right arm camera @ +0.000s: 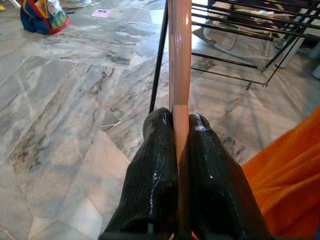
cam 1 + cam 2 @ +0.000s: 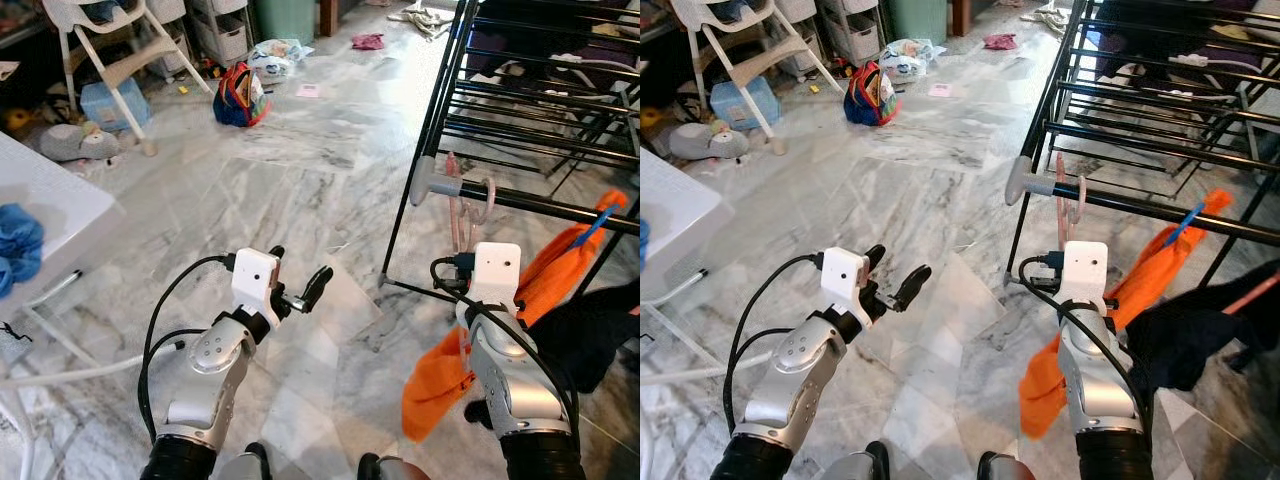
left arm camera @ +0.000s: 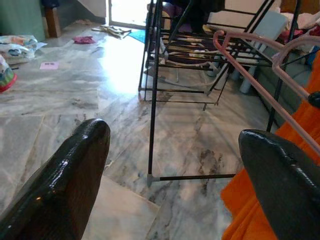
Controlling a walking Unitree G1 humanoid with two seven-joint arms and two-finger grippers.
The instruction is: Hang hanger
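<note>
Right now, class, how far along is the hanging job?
Done: the right tool is shut on the pink plastic hanger. In hand: hanger raised beside the black metal drying rack. Left: hooking it over a rail. The left tool is open.

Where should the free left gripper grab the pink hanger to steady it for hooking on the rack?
Probably the sloping pink arm of the pink hanger, above the orange garment, coming from the robot's left. That bar is bare and thin, so the open left gripper could straddle it. The right gripper already pinches another stretch of it, and the hook near the black drying rack should stay free.
</note>
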